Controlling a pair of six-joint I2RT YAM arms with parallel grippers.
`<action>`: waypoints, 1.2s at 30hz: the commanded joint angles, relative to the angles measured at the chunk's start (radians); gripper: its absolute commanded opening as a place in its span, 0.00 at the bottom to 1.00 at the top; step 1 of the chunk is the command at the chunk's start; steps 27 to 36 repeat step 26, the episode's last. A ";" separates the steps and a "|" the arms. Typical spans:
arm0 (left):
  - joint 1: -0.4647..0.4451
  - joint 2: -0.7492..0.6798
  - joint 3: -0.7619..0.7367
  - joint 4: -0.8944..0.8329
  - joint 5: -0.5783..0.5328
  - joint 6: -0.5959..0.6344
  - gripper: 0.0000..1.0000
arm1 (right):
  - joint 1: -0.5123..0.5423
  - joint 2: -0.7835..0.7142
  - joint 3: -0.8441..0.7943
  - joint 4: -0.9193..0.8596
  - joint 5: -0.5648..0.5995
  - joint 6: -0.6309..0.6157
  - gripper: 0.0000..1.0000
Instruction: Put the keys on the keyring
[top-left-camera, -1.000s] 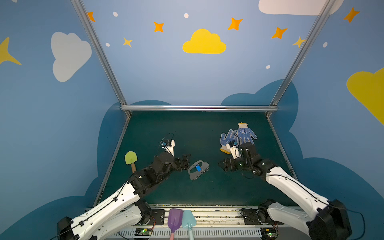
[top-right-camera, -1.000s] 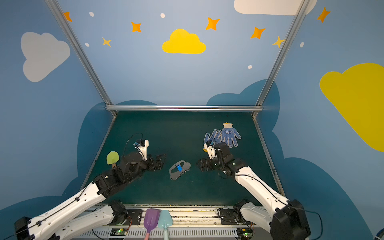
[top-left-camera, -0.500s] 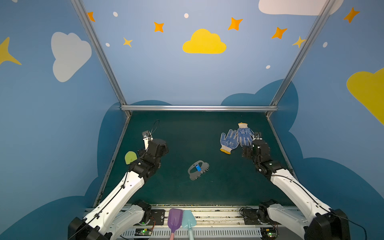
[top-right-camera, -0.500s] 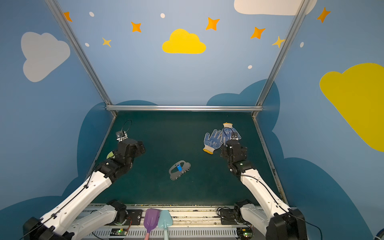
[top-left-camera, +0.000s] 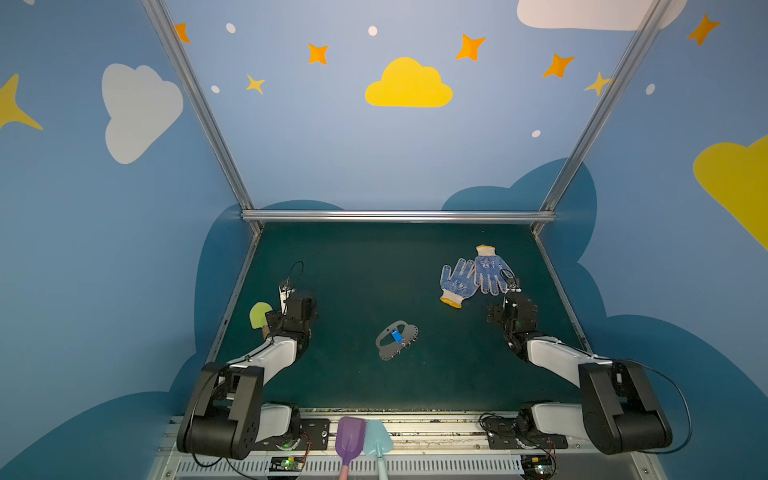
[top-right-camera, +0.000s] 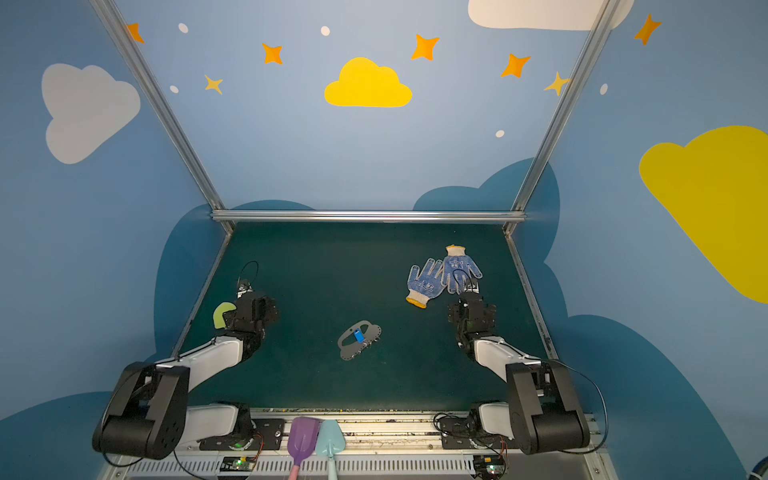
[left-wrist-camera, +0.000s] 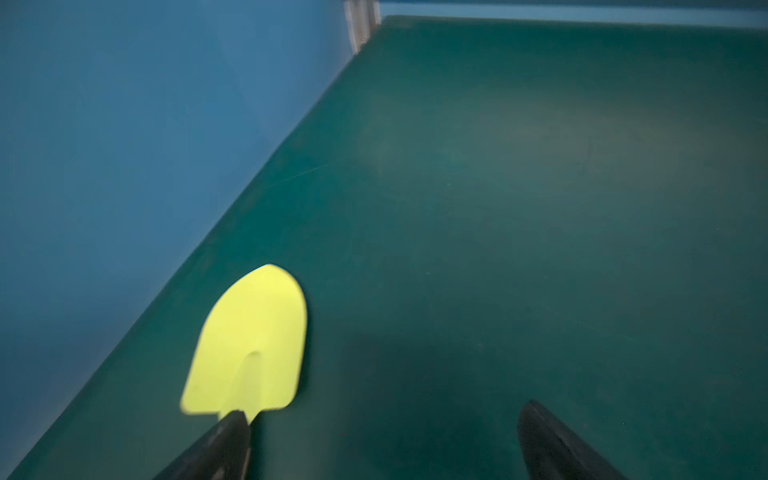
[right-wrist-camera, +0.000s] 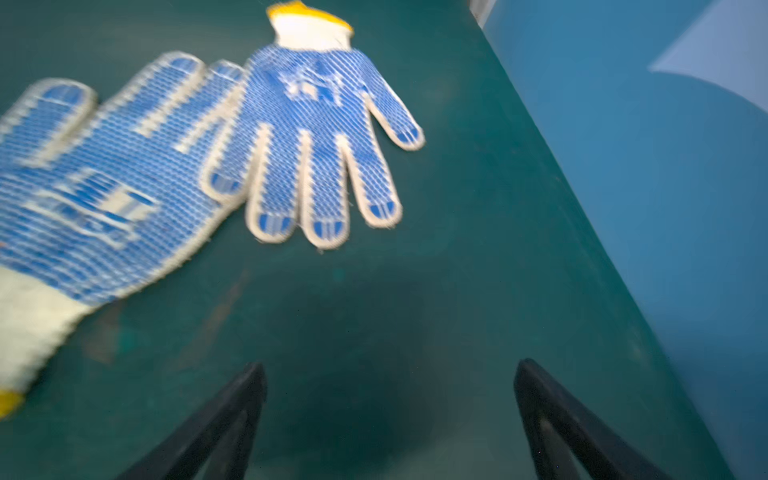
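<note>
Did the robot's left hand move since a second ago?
Yes. The left hand pulled back from the keyring, which stayed put, toward the left wall. In a top view it is now by the yellow shovel.

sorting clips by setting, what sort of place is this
Probably a robot lab booth: a left arm and a right arm mounted on a rail at a green table, inside blue walls painted with clouds and stars.
</note>
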 joint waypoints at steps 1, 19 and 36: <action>0.032 0.038 -0.055 0.369 0.160 0.065 1.00 | -0.019 0.045 0.001 0.249 -0.164 -0.061 0.95; 0.084 0.194 0.023 0.345 0.275 0.046 1.00 | -0.110 0.181 -0.007 0.389 -0.368 -0.007 0.96; 0.085 0.188 0.016 0.349 0.275 0.048 1.00 | -0.127 0.175 -0.008 0.383 -0.402 -0.001 0.96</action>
